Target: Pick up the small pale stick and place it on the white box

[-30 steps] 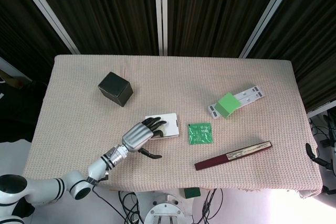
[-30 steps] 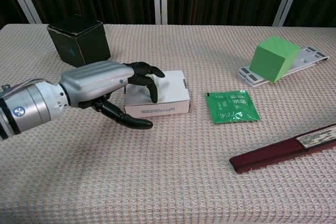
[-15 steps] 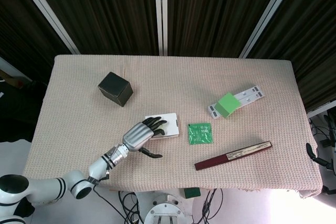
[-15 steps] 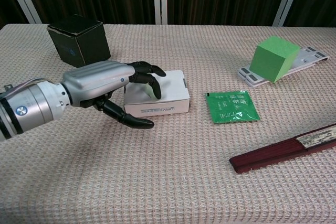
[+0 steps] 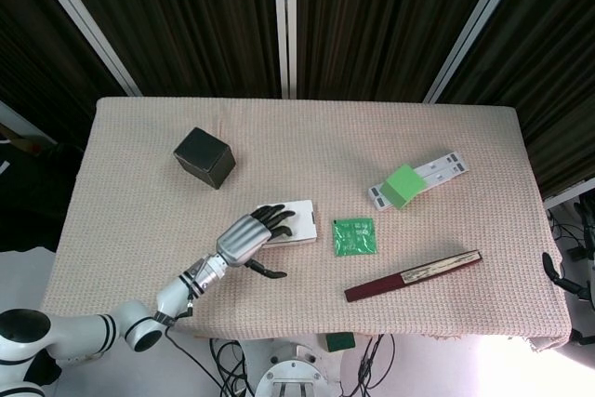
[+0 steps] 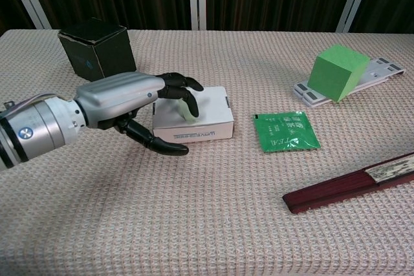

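Hovering left hand over white box, fingers curled downward; pale stick partly visible by the fingers, grip cannot be told.

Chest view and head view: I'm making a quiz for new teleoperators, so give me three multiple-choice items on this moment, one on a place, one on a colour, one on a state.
1. Where does the green cube sit?
A. on the white holder
B. on the dark cube
C. on the fan

2. What colour is the tea packet?
A. red
B. green
C. blue

3. How is the left hand placed?
A. flat on the cloth by the fan
B. raised high above the table
C. fingers arched over the white box's top, thumb by its front

Answers:
1 A: the green cube rests on the white holder at the table's right.
2 B: the packet beside the white box is green.
3 C: the dark fingers reach over the box while the thumb lies in front of it.
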You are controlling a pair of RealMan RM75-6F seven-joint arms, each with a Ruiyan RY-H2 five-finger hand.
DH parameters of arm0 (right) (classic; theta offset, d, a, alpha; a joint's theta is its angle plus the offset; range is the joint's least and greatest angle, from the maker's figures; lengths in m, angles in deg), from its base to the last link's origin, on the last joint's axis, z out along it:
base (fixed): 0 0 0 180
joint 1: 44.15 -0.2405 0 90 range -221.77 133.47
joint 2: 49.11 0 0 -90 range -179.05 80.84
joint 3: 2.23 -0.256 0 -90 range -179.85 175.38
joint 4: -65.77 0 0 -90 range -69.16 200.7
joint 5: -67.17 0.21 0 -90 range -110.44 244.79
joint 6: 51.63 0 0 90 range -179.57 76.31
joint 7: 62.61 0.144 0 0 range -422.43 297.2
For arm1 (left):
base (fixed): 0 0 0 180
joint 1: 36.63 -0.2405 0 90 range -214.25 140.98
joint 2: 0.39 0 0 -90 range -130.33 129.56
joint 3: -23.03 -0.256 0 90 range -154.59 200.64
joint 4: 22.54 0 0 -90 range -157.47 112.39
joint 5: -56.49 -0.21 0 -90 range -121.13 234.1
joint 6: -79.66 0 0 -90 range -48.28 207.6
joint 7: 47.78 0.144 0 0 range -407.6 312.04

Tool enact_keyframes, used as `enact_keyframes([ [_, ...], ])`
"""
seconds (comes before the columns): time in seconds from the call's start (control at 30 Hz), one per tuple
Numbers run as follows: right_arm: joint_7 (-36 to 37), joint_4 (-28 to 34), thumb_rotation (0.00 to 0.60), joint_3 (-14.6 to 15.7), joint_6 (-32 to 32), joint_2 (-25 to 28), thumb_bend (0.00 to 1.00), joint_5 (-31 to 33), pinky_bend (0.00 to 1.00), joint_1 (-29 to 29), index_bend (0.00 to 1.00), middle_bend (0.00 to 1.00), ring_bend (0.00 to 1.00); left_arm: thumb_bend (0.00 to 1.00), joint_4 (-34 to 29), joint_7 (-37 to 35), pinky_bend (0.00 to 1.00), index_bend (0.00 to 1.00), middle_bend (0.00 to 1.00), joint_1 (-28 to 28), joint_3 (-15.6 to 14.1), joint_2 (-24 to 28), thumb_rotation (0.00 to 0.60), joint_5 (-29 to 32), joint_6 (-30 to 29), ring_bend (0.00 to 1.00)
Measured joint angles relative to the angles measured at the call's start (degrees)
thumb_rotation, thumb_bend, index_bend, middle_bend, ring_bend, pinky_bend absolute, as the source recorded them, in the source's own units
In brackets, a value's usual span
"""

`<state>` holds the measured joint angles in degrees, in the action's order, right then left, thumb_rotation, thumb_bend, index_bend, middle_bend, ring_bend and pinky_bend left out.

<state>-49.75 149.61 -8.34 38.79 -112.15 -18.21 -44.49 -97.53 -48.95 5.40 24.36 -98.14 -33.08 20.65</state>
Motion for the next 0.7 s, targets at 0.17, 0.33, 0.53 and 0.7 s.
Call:
enact_keyframes([
  [0.17,0.3,-0.12,0.458,-0.08,0.44,-0.04,0.35,-0.13,0.0,0.11,0.0,0.0,0.0,0.03,-1.15,-0.51,0.14,0.16,0.08,-0.61,0.8,1.42,0.223,0.03,-1.96,0.0],
  [0.33,0.57,-0.16,0.457,-0.1,0.56,-0.05,0.34,-0.17,0.0,0.17,0.0,0.0,0.0,0.03,-3.9,0.37,0.16,0.16,0.08,-1.63,1.13,4.56,0.266,1.23,-2.53,0.03],
  [0.53,1.06,-0.27,0.46,-0.07,1.24,-0.08,0.33,-0.47,0.0,0.44,0.0,0.0,0.0,0.03,-7.93,2.79,0.16,0.16,0.08,-4.71,0.91,9.48,0.284,2.21,-6.17,0.03],
  [0.7,1.33,-1.14,0.458,0.23,0.98,-0.49,0.33,-0.54,0.0,0.52,0.0,0.0,0.0,0.03,-10.53,5.2,0.16,0.16,0.08,-10.68,-0.67,14.39,0.281,1.86,-14.62,0.03],
])
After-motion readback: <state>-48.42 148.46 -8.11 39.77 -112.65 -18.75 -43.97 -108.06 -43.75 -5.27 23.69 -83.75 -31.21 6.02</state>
